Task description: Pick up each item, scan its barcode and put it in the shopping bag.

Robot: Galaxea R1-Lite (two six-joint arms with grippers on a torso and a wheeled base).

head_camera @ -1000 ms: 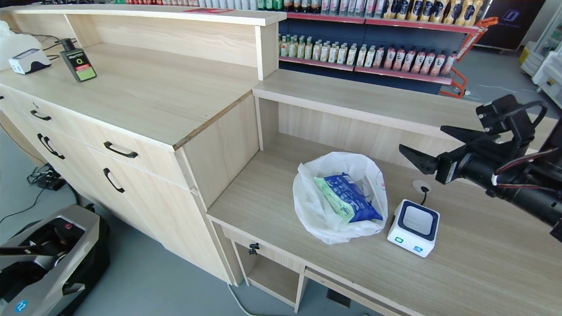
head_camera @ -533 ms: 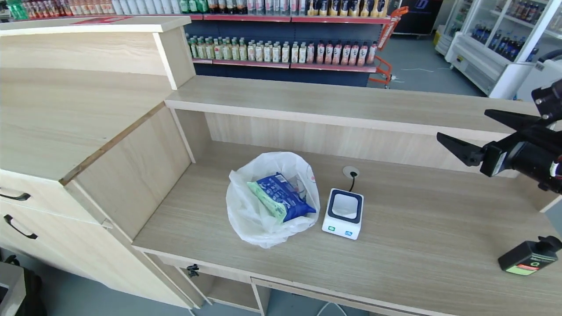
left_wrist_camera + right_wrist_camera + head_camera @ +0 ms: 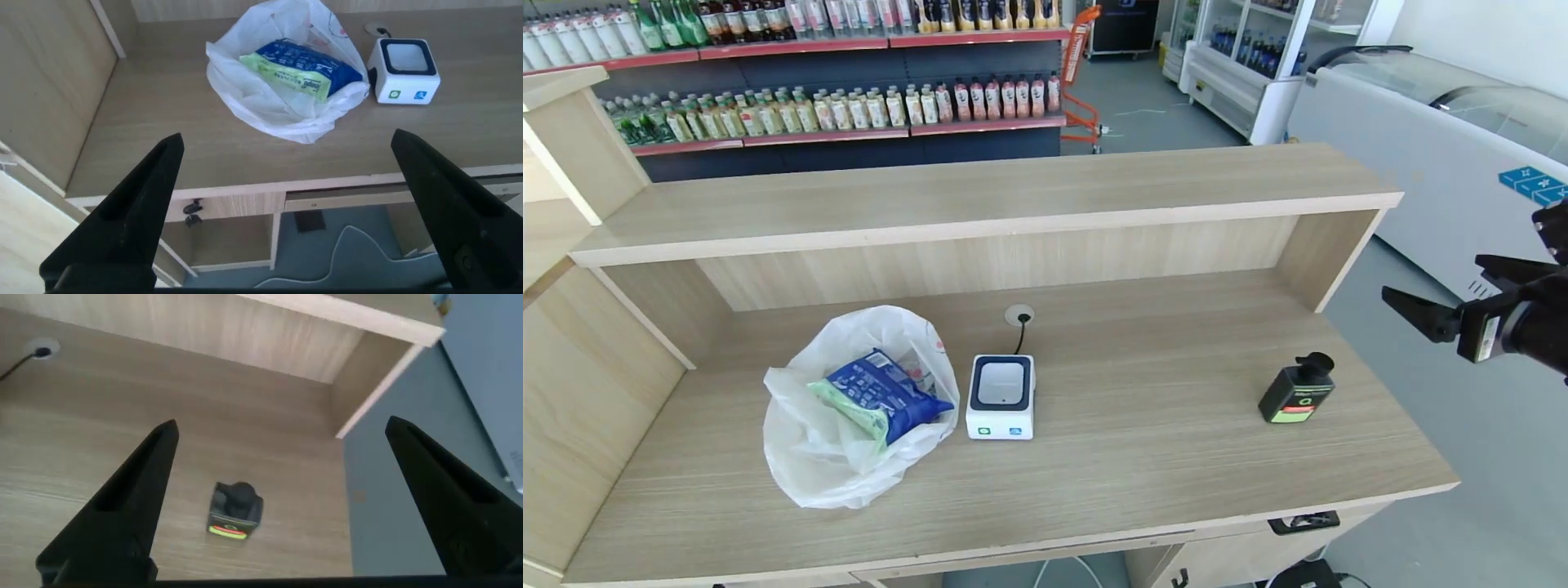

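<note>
The black bottle (image 3: pixel 1294 392) is standing upright on the table (image 3: pixel 1160 445), down & to the left of the right gripper (image 3: pixel 1431 278) (jaws apart, holding nothing), which is hanging nearest.

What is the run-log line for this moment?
shopping bag: blue packet inside, beside scanner | black bottle: standing on counter, unheld | left gripper: open, empty | right gripper: open, empty

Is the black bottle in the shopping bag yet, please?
No, the black bottle stands on the counter, well apart from the shopping bag.
</note>
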